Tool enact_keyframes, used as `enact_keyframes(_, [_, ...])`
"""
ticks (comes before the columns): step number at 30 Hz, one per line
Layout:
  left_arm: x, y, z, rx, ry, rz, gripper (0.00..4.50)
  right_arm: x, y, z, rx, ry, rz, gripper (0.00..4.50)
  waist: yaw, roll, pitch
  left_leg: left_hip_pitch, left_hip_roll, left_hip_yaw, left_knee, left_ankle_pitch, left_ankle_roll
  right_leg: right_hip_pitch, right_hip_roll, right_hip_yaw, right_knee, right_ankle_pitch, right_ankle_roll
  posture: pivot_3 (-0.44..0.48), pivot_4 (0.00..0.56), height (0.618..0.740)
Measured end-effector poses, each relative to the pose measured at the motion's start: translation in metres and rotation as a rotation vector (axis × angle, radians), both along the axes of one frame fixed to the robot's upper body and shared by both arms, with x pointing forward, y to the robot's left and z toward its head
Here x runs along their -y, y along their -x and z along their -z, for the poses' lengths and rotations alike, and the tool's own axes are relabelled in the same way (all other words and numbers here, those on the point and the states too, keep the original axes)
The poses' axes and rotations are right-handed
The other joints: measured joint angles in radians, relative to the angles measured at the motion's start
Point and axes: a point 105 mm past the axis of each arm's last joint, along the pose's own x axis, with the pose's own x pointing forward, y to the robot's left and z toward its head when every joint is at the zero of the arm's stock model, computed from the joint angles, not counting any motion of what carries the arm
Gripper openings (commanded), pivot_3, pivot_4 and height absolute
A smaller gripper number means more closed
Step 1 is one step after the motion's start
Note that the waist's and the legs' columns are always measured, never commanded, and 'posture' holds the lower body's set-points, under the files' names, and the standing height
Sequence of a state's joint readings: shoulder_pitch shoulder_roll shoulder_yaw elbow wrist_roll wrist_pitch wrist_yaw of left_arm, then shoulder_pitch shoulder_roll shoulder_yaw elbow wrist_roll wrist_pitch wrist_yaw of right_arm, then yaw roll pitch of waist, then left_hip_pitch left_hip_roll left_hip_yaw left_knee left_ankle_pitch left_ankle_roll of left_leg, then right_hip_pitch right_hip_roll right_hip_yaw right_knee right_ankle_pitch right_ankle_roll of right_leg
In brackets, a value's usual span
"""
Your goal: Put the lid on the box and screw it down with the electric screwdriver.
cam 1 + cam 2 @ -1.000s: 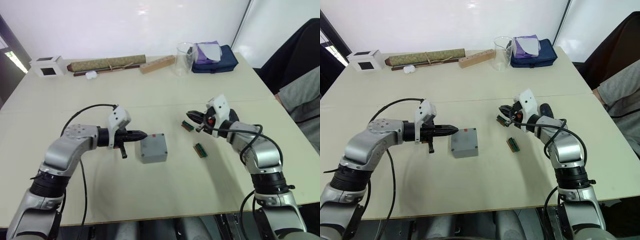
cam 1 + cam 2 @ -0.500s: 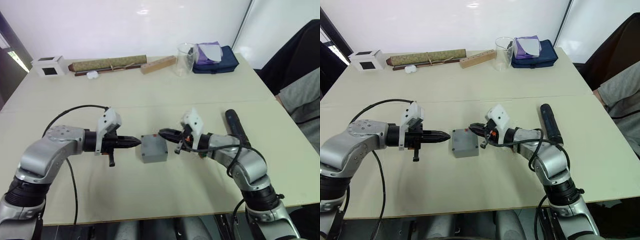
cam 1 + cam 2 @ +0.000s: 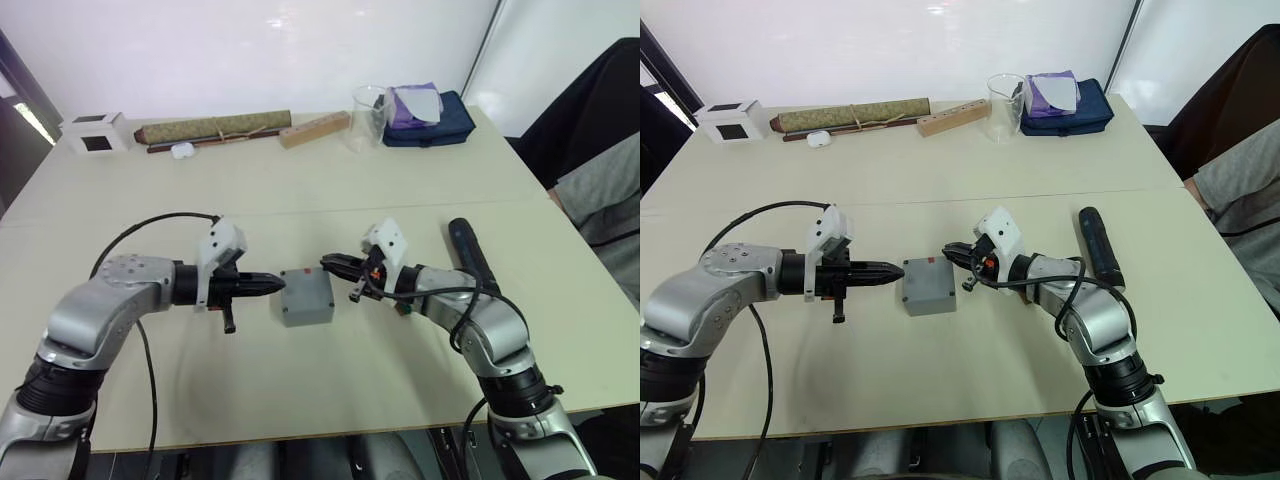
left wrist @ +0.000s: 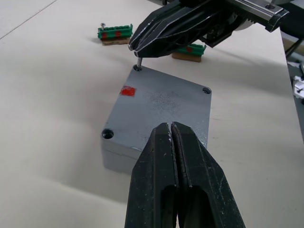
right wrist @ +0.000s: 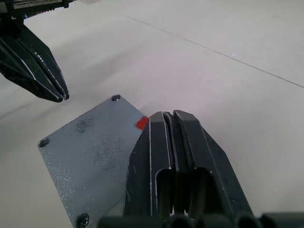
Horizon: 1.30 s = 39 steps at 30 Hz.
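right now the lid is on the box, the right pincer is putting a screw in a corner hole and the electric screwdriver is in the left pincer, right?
Not quite. The left pincer is shut on nothing, beside the box. The electric screwdriver lies on the table beyond the right arm, as the left eye view shows. The rest holds: the lid is on, and the right pincer holds a screw at a corner hole.

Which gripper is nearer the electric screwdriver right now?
Right. The right gripper is at the box, with the electric screwdriver lying beyond its forearm; the left gripper is across the box, farther off.
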State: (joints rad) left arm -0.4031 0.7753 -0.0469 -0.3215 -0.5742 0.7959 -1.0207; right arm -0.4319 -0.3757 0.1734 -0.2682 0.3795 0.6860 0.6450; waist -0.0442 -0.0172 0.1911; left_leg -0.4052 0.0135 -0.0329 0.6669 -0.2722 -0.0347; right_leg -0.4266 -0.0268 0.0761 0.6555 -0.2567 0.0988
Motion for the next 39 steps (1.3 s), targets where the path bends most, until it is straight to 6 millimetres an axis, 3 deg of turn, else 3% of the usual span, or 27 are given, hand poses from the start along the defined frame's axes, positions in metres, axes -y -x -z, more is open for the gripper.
enact_keyframes(18, [0.001,-0.002,0.001,0.001,-0.006,-0.013,0.00,0.000,-0.004,0.011,-0.020,0.030,0.006,0.05,0.001,0.000,0.000,0.000,0.000,0.000,0.000,0.000,0.000,0.000,0.000,0.000,0.000,0.000,0.000,0.000,0.150,0.740])
enact_keyframes(21, [0.001,-0.003,0.000,0.004,-0.006,-0.013,0.00,0.000,-0.004,0.012,-0.021,0.034,0.007,0.91,0.001,0.000,0.000,0.000,0.000,0.000,0.000,0.000,0.000,0.000,0.000,0.000,0.000,0.000,0.000,0.000,0.150,0.740])
enact_keyframes(25, [0.004,-0.006,-0.009,0.031,-0.005,-0.006,0.00,0.001,-0.004,0.012,-0.021,0.036,0.007,2.61,0.001,0.000,0.000,0.000,0.000,0.000,0.000,0.000,0.000,0.000,0.000,0.000,0.000,0.000,0.000,0.000,0.150,0.740])
enact_keyframes(30, [0.008,-0.008,-0.022,0.040,0.004,0.007,0.00,0.005,-0.005,0.009,-0.015,0.049,0.014,4.40,0.000,0.000,0.000,0.000,0.000,0.000,0.000,0.000,0.000,0.000,0.000,0.000,0.000,0.000,0.000,0.000,0.150,0.740])
enact_keyframes(34, [0.010,-0.011,-0.028,0.035,0.043,0.006,0.00,0.013,-0.006,-0.010,-0.013,0.006,0.033,4.40,0.001,0.000,0.000,0.000,0.000,0.000,0.000,0.000,0.000,0.000,0.000,0.000,0.000,0.000,0.000,0.000,0.150,0.740])
enact_keyframes(37, [0.020,-0.014,-0.035,0.050,0.087,0.043,0.00,0.050,-0.017,-0.037,-0.011,0.046,0.161,4.46,0.009,0.000,0.000,-0.001,-0.001,-0.001,0.001,0.000,0.000,0.000,-0.001,0.000,0.000,0.000,0.000,0.000,0.150,0.740])
enact_keyframes(39, [0.028,-0.010,-0.044,0.095,0.080,0.123,0.00,0.092,-0.020,-0.052,-0.048,0.151,0.278,4.46,0.022,0.000,0.000,-0.001,-0.002,0.000,0.001,0.000,0.000,0.000,-0.002,0.000,-0.001,0.000,0.000,0.000,0.150,0.740])
